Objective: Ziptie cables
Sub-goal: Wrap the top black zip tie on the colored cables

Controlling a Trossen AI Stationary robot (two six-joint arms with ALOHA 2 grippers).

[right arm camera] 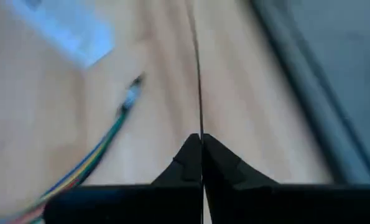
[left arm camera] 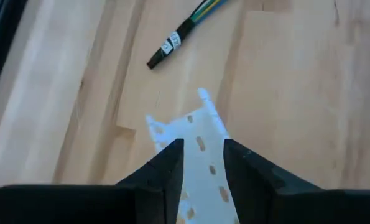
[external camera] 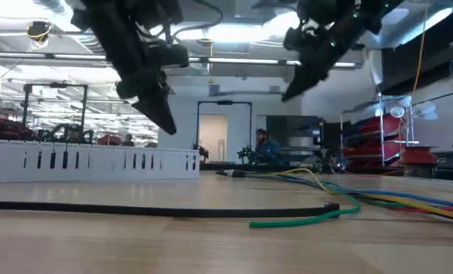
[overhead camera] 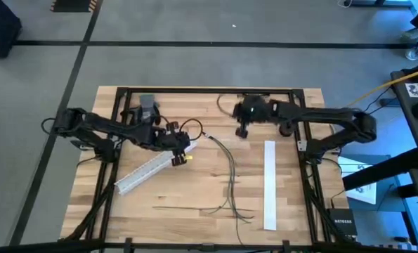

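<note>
Left end effector [left arm camera: 203, 158] hovers open over the white strip [left arm camera: 200, 149], right end effector [right arm camera: 201, 149] pinched shut at 12 o'clock; best gather the cables [overhead camera: 231, 184] first.

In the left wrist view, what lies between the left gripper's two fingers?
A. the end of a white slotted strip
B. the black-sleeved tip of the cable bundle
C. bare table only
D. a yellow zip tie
A: the left gripper is open with its fingers on either side of the white slotted strip, while the cables lie farther off on the table, untouched.
</note>
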